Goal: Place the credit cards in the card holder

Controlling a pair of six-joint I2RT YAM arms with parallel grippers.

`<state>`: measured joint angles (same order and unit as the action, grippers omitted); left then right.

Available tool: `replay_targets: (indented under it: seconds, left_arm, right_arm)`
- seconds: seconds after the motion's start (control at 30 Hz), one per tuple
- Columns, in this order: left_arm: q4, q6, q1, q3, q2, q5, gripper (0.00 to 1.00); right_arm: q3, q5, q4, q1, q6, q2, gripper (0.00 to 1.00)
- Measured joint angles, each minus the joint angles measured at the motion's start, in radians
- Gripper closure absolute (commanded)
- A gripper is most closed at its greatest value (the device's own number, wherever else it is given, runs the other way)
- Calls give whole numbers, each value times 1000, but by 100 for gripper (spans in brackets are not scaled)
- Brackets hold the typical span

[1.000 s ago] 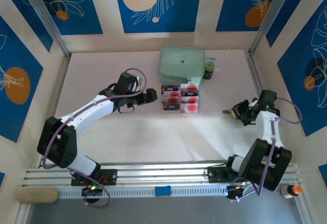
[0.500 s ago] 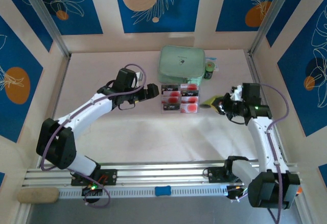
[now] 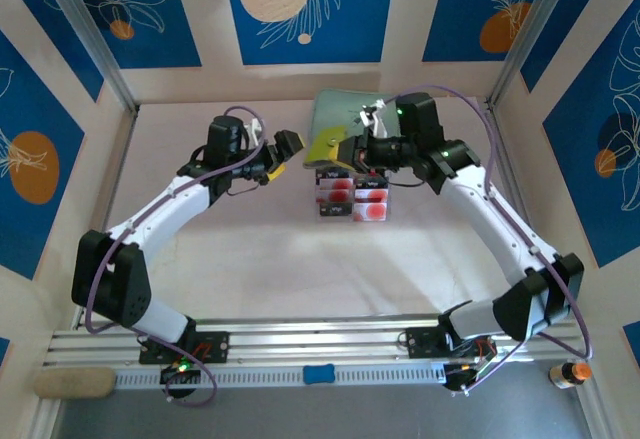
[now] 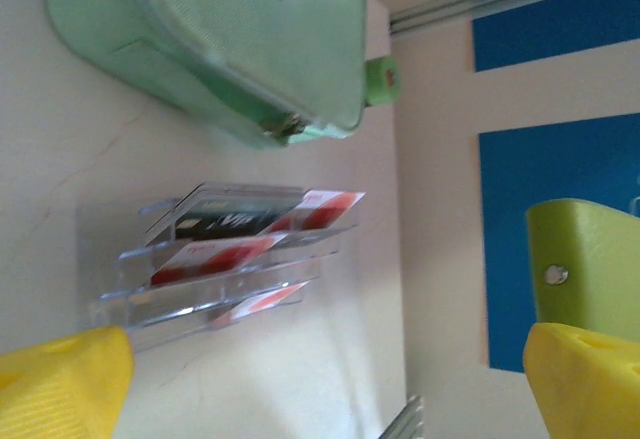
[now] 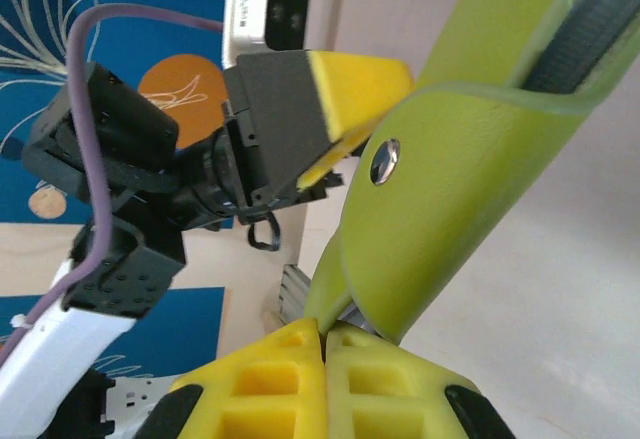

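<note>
Card holder (image 5: 450, 159) sits pinched in my right pincer (image 5: 325, 347), held before my spread left pincer (image 3: 283, 155), apparently for opening together.

Pale table (image 3: 220, 269) (clear tray (image 3: 321, 215), mint case (image 3: 338, 109))

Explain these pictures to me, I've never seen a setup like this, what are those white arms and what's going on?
These are two robot arms with two-finger grippers, bolted at a table's near edge. One picture is from a fixed camera overhead; the other two are from cameras on each wrist. On the table sits a clear tray holding red-and-white cards, with a mint-green zip case behind it. The right gripper is shut on an olive-green card holder, held off the table; the left gripper is open beside it.
</note>
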<state>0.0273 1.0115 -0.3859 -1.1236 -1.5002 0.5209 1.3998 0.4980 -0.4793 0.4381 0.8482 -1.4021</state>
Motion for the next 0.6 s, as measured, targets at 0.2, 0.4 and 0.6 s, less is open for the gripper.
replay_targets:
  seconds: [0.2,0.4,0.6]
  left_arm:
    - [-171,194,23,76,0,29,0]
    - [-301,338,31,132,0,29,0]
    - [-368,406,45,175,23,21,0]
  right_arm:
    - [86,8,49,54,13,-98,100]
    - [106,17,91,83,29,-141,100]
    - [106,19,109,86,43,-146,100]
